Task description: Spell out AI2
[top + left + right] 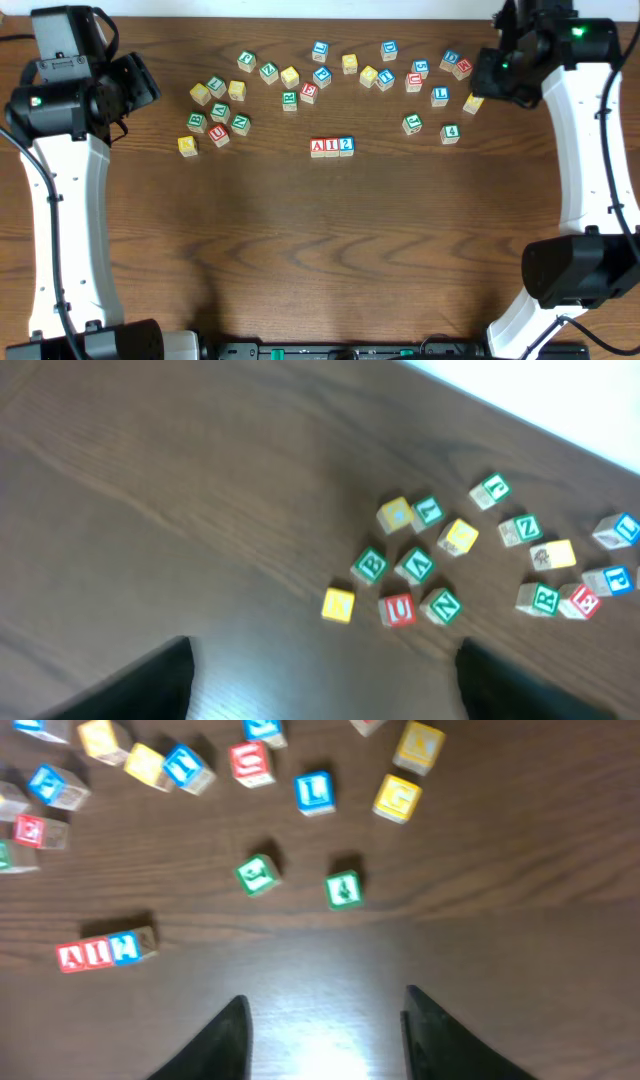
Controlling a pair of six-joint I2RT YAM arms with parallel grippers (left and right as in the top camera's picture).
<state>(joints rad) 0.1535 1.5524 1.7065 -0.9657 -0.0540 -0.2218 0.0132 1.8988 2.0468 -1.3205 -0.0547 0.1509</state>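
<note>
Three letter blocks stand touching in a row at the table's middle: a red A (318,147), a red I (332,146) and a blue 2 (346,145). The row also shows in the right wrist view (105,950). My left gripper (325,680) is open and empty, held above bare wood short of the left cluster of blocks. My right gripper (325,1030) is open and empty, above bare wood to the right of the row. In the overhead view the left arm's wrist (85,95) is at the far left and the right arm's wrist (520,65) at the far right.
Several loose blocks lie scattered along the back of the table (320,260), a left cluster around a green block (240,123) and a right cluster around a blue L block (440,96). A green block (343,889) lies nearest the right gripper.
</note>
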